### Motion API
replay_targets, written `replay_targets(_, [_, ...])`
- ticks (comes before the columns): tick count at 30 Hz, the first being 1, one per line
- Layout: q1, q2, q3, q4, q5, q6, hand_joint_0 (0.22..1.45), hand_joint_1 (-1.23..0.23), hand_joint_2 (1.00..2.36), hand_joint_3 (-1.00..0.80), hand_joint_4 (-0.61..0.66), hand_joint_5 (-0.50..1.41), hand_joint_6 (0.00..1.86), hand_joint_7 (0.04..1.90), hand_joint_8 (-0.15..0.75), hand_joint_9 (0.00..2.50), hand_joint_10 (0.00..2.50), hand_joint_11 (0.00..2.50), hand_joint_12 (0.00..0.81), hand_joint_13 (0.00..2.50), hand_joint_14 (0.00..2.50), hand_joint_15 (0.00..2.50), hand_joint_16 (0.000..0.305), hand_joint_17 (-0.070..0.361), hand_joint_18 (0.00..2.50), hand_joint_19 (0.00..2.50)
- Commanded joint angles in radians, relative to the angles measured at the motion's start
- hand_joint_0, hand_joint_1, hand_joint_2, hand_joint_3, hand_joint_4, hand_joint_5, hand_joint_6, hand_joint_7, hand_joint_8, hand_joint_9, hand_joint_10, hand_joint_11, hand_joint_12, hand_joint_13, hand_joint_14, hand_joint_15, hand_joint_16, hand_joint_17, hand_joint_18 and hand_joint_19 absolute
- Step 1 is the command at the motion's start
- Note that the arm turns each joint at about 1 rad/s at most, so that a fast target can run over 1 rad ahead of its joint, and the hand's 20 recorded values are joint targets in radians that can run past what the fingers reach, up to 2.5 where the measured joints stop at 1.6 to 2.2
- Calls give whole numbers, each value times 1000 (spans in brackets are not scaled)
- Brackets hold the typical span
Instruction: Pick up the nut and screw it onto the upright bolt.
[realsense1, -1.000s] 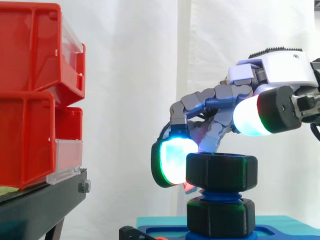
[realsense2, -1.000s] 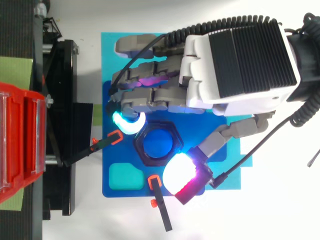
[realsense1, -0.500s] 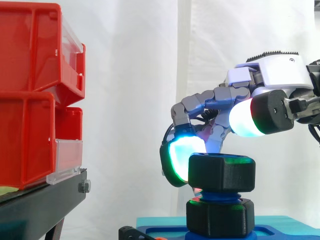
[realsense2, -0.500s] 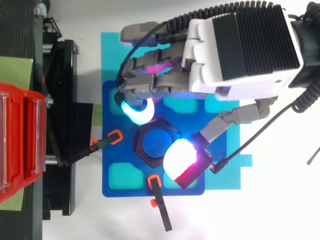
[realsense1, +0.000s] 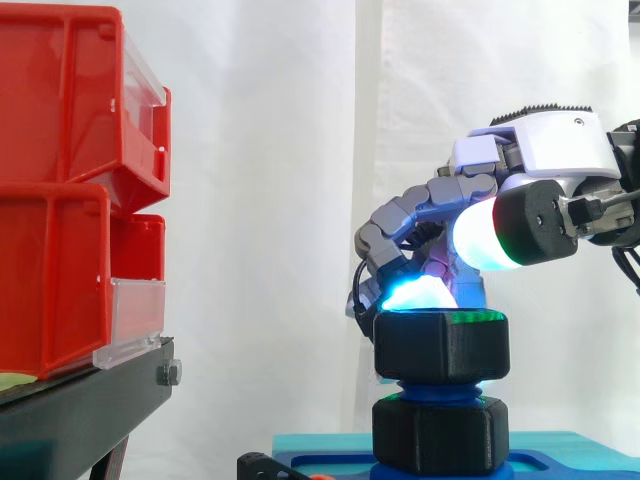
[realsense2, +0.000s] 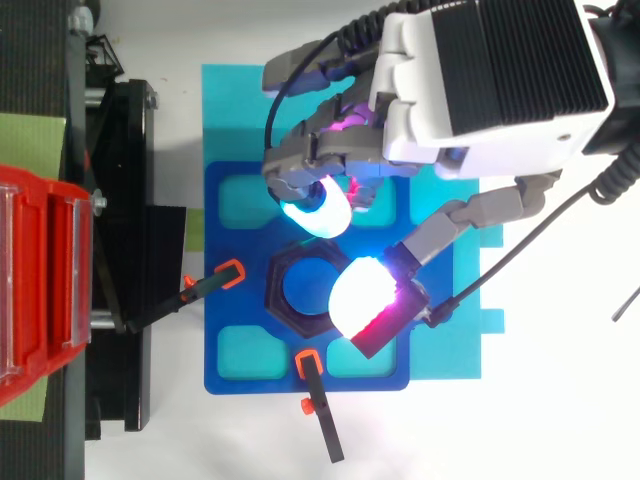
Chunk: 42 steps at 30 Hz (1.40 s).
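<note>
The nut sits on the upright bolt, and the hand has swept its curled fingers from the nut's left side to behind it, holding nothing, so I judge one turning stroke is finished.

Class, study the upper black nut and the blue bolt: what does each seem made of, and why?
Nut: probably matte black plastic, perhaps printed; dull surface, no metallic glint. Bolt: likely blue plastic, matte; uniform colour, chunky thread.

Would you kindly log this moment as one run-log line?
robot hand: over nut | nut: on blue bolt, above lower nut | grip: unclear
</note>
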<state>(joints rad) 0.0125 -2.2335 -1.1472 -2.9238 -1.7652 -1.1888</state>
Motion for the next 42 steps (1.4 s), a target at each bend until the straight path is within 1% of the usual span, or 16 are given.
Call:
replay_targets(1, [-2, 0, 9, -3, 0, 0, 523, -421, 1000, -500, 67, 75, 584, 1410, 224, 1599, 0, 64, 148, 1034, 0, 0, 0, 0, 605, 0])
replay_targets(5, [-2, 0, 27, -3, -7, 0, 526, -432, 1000, -500, 76, 82, 601, 1353, 229, 1805, 5, 166, 144, 1227, 0, 10, 1, -3, 833, 0])
replay_targets(7, [-3, 0, 34, -5, -10, 0, 522, -427, 1000, -500, 72, 83, 602, 1350, 227, 1822, 6, 175, 152, 1253, 2, 18, 1, -3, 848, 0])
replay_targets(10, [-3, 0, 38, -5, -11, 0, 519, -394, 1000, -500, 70, 81, 568, 1409, 244, 1787, 6, 178, 157, 1203, 0, 4, 2, 4, 797, 0])
replay_targets(15, [-5, 0, 84, -21, -30, -3, 513, -375, 1000, -500, 118, 66, 500, 1488, 291, 1643, 5, 168, 180, 1071, 0, 0, 5, 12, 664, 0])
replay_targets(19, [1, 0, 93, -24, -39, -23, 508, -372, 1000, -500, 153, 23, 505, 1288, 284, 1508, 5, 146, 202, 968, 0, 0, 9, 20, 576, 0])
replay_targets(20, [1, 0, 93, -24, -37, -29, 504, -371, 1000, -500, 180, -2, 506, 1199, 254, 1359, 4, 98, 222, 793, 0, 0, 15, 33, 417, 0])
replay_targets(21, [3, -2, 93, -24, -36, -31, 503, -372, 1000, -500, 189, -9, 505, 1182, 250, 1347, 3, 104, 228, 756, 0, 0, 16, 37, 375, 0])
replay_targets(23, [4, 0, 93, -23, -34, -31, 486, -368, 1000, -500, 249, -83, 504, 976, 233, 979, 0, 0, 258, 476, 0, 0, 21, 47, 66, 0])
replay_targets(24, [7, -2, 93, -23, -33, -31, 482, -367, 1000, -500, 249, -100, 503, 913, 230, 915, 0, 0, 265, 427, 0, 0, 22, 50, 3, 0])
replay_targets(27, [15, -2, 83, -20, -26, -31, 471, -363, 1000, -500, 190, -150, 502, 751, 216, 674, 0, 0, 282, 296, 0, 0, 27, 61, 0, 0])
replay_targets(30, [23, -2, 64, -6, -22, -29, 467, -359, 1000, -500, 157, -177, 501, 660, 210, 562, 0, 0, 293, 194, 0, 0, 30, 68, 0, 0])
replay_targets(31, [27, -2, 38, 5, -17, -29, 467, -358, 1000, -500, 157, -178, 501, 657, 208, 557, 0, 0, 294, 182, 0, 0, 30, 69, 0, 0])
replay_targets(35, [34, -2, -2, 18, -8, -28, 460, -349, 1000, -500, 145, -187, 501, 622, 201, 470, 0, 0, 300, 129, 0, 0, 32, 73, 0, 0])
replay_targets(38, [41, 0, -2, 35, -2, -23, 460, -347, 1000, -500, 145, -187, 501, 621, 201, 463, 0, 0, 301, 121, 0, 0, 33, 74, 0, 0])
replay_targets(42, [43, 0, -3, 32, -2, -21, 459, -346, 1000, -500, 152, -187, 501, 629, 202, 447, 0, 0, 301, 120, 0, 0, 33, 75, 0, 0])
